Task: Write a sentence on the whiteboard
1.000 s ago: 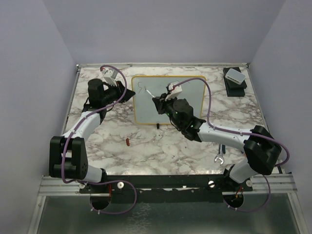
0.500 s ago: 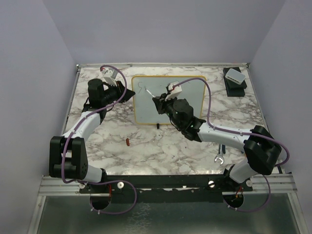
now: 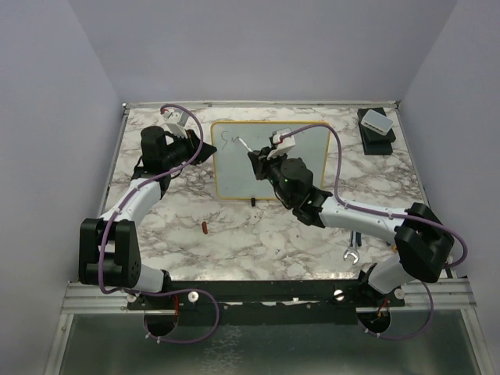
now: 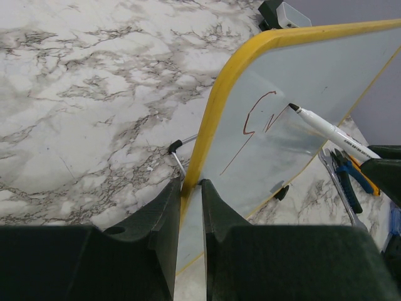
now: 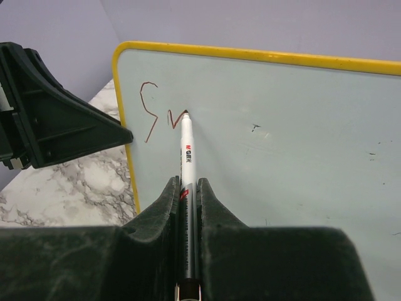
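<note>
The whiteboard (image 3: 234,178) with its yellow rim lies at the back middle of the marble table. My left gripper (image 4: 191,185) is shut on the board's left rim (image 4: 213,119). My right gripper (image 5: 187,183) is shut on a white marker (image 5: 187,153), and the marker's tip touches the board's face (image 5: 282,125) near the upper left corner. Of the sentence (image 5: 150,113) only a thin dark S and a short V-shaped stroke beside it show. The same marks (image 4: 257,116) and marker (image 4: 329,132) appear in the left wrist view. From above, the right gripper (image 3: 258,160) covers the board's middle.
A red cap (image 3: 205,228) lies on the table in front of the board. A small white box on a black base (image 3: 376,125) stands at the back right. A wrench (image 3: 351,254) and pliers (image 4: 348,179) lie near the right arm.
My right gripper has shifted slightly to the right and away with the marker, and its tip has moved along the board. The left arm has stayed still.
</note>
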Robot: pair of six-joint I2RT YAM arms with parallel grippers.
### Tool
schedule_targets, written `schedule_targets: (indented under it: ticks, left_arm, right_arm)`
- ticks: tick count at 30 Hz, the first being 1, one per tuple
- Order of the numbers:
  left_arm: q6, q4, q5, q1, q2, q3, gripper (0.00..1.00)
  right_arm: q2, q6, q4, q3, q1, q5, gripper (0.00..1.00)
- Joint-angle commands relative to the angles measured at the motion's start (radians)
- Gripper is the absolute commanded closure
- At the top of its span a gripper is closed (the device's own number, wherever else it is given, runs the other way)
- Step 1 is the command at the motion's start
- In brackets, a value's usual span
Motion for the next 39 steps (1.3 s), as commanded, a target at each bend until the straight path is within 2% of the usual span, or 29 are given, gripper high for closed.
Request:
schedule_targets:
  ticks: [1,19,32,39]
  left_arm:
    - [0.014,-0.022,0.008,0.002,-0.027,-0.011,0.81]
    - [0.015,-0.02,0.007,0.001,-0.029,-0.009,0.81]
    - [0.012,-0.022,0.005,0.001,-0.027,-0.009,0.81]
    - [0.012,-0.021,0.005,0.001,-0.03,-0.011,0.81]
  right_arm:
    - [-0.023,-0.02,0.006,0.0,-0.007,0.068,0.99]
    - [-0.017,0.069,-0.039,-0.08,-0.007,0.018,0.99]
    - [-0.088,-0.016,0.049,-0.097,0.029,-0.112,0.99]
    - [-0.032,-0.04,0.044,-0.02,0.03,-0.076,0.99]
